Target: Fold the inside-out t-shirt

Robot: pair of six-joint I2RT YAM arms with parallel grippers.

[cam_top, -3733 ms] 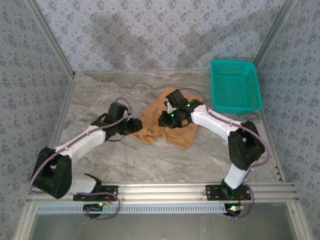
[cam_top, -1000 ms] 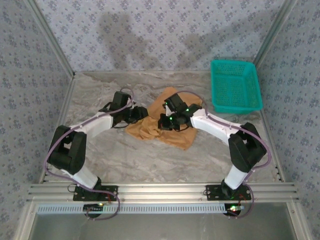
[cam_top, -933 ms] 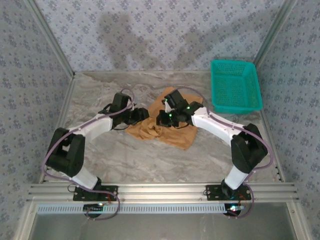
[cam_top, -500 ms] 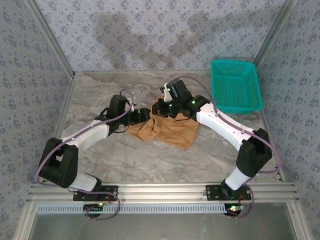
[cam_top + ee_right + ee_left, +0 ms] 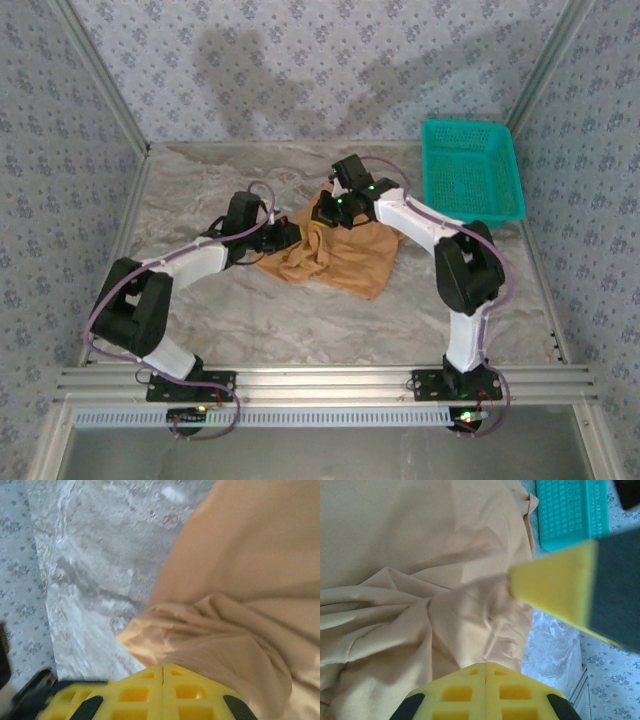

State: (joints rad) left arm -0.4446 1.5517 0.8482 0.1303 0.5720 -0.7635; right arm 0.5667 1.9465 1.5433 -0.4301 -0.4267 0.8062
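From above, the inside-out t-shirt (image 5: 345, 260) lies rumpled on the marble table (image 5: 250, 320), around the middle and a little to the right. The left gripper (image 5: 287, 237) is raised at the shirt's left edge, touching the cloth. The right gripper (image 5: 325, 210) is at the far edge of the shirt, just beyond the left one, so the two tools stand close together at the shirt's far-left corner. The teal basket (image 5: 470, 170) stands apart by the right wall.

Through the left wrist camera, the left gripper (image 5: 485, 666) has its yellow pads pressed flat together. The tan t-shirt (image 5: 420, 570) runs right down to them, with creases drawn in towards the tips, so it looks pinched on the fabric. A blurred yellow and dark shape (image 5: 560, 590) hangs over the cloth just to the right. The basket (image 5: 572, 510) shows beyond the shirt's edge.

Through the right wrist camera, the right gripper (image 5: 163, 667) is likewise closed. A bunched fold of the t-shirt (image 5: 230, 605) is gathered right at its tips, and bare table (image 5: 90, 570) lies to the left.
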